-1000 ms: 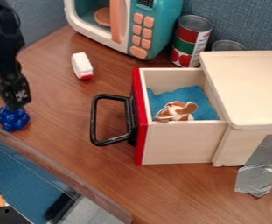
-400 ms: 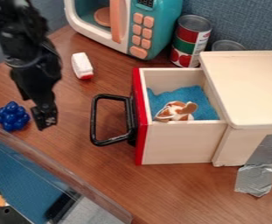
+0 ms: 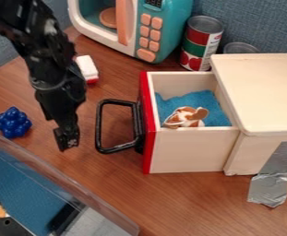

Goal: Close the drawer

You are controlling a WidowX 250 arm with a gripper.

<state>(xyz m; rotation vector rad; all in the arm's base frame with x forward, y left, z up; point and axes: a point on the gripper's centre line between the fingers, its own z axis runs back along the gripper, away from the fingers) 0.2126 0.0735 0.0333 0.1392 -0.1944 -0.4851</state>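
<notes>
Standing open, the drawer (image 3: 188,150) extends from the left side of the pale wooden box (image 3: 266,92), its rear portion under the box's top. The front panel (image 3: 148,138) is red and bears a black loop handle (image 3: 99,124), which points left. Contents of the drawer: a blue cloth (image 3: 201,103) and, lying against it near the wall closest to the camera, a small brown-and-white toy (image 3: 185,117). The gripper (image 3: 67,140) hangs down over the table (image 3: 170,198) to the left of the handle, near it but apart, with the arm entering from the upper left. How far the gripper is open cannot be told from this angle, nor can it be confirmed whether anything is held. A strip of silver tape (image 3: 275,170) runs down the near side of the box and onto the table surface. Behind the drawer stand a red-and-green can (image 3: 200,46), upright, and a second can (image 3: 239,47), partly hidden by the box. Left of the cans is a teal-and-white toy microwave (image 3: 176,27) with orange buttons. A white item with a red end (image 3: 86,68) lies in front of the microwave, just beside the arm in this view. At the left, a blue cluster of rounded knobs (image 3: 13,122) sits near the rim of a clear-walled bin (image 3: 65,179), which occupies the lower left corner.
</notes>
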